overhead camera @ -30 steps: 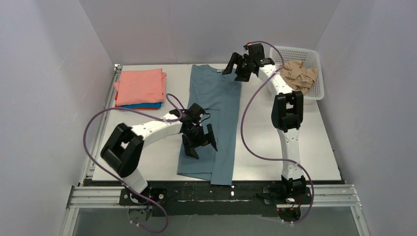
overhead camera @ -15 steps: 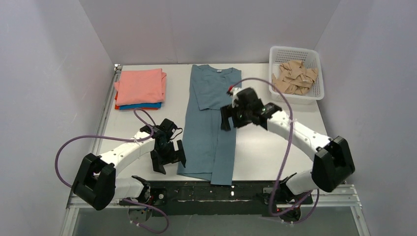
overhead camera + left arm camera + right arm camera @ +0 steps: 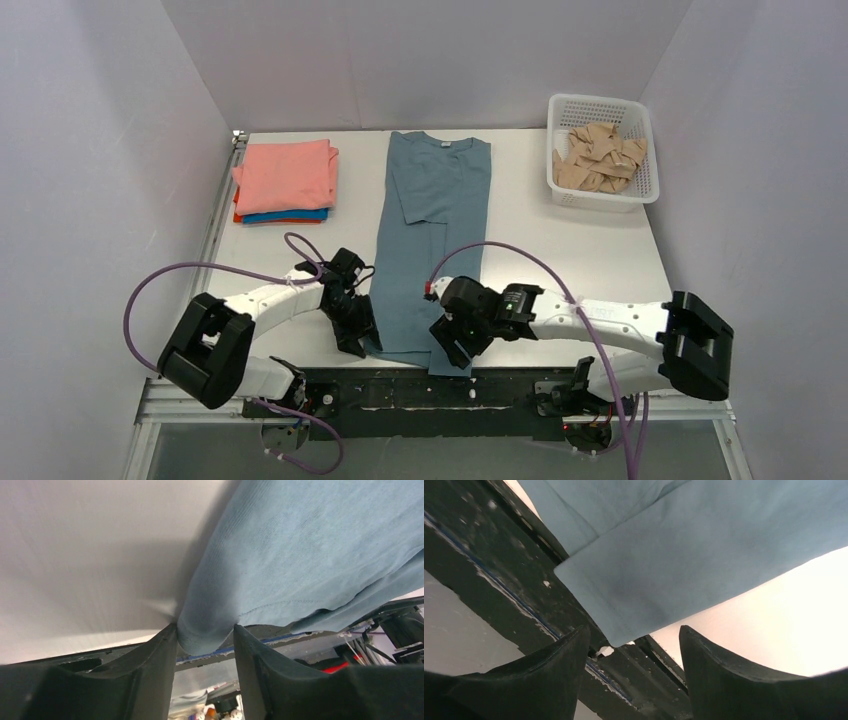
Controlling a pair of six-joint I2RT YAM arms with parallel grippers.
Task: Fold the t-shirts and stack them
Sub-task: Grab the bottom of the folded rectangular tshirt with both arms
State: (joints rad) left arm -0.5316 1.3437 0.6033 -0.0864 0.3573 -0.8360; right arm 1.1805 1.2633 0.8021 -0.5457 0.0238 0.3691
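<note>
Your left pincer (image 3: 205, 631) clamps the grey-blue shirt (image 3: 300, 555) by its hem; your right pincer (image 3: 634, 635) gapes, the other hem corner just ahead. Sides look folded; halving and stacking remain.

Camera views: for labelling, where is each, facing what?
Top external: above, behind the bases, looking down on the table; left arm, right arm show.
Left wrist: on the left arm, facing the grey-blue t-shirt's hem corner in the left tool.
Right wrist: on the right arm, facing the other corner past the open right tool.
Shared: that t-shirt's hem.
</note>
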